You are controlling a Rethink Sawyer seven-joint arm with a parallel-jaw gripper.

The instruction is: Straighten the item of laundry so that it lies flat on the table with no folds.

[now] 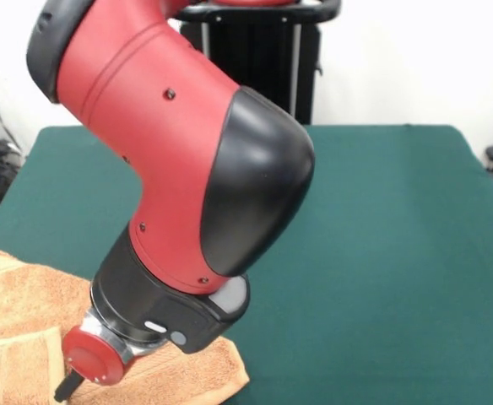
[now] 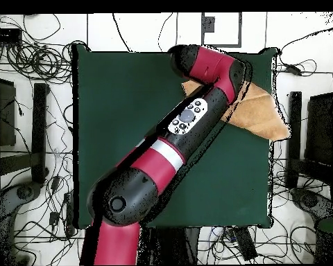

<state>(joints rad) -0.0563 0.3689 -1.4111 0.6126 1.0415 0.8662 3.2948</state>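
The arm reached across the green surface [image 1: 381, 236] and bent down steeply at the wrist, so that the gripper [image 1: 67, 386] stood low over the towel [image 1: 14, 329]. The steep bend was probably chosen to bring the gripper down onto the cloth from above, as is usual for pinching up an edge or a fold. Only one dark tip showed under the red wrist cap in the front view, and in the overhead view the arm's own bulk hid the gripper. Whether it was open or closed, or had hold of any cloth, could not be told.

The towel lay directly beneath and around the gripper, at a corner of the surface. In the overhead view one point of it seemed to overhang the border. Most of the surface stretched bare away from the gripper, which left ample room to spread the cloth.

The towel was orange-tan terry with a looped pile. A woven band ran across the part beside the gripper. A raised step in the cloth there suggested one layer lying over another, so the towel was judged to be folded and the task not finished. Its outline in the overhead view was irregular, not square, which supported that judgement. No tag could be made out.
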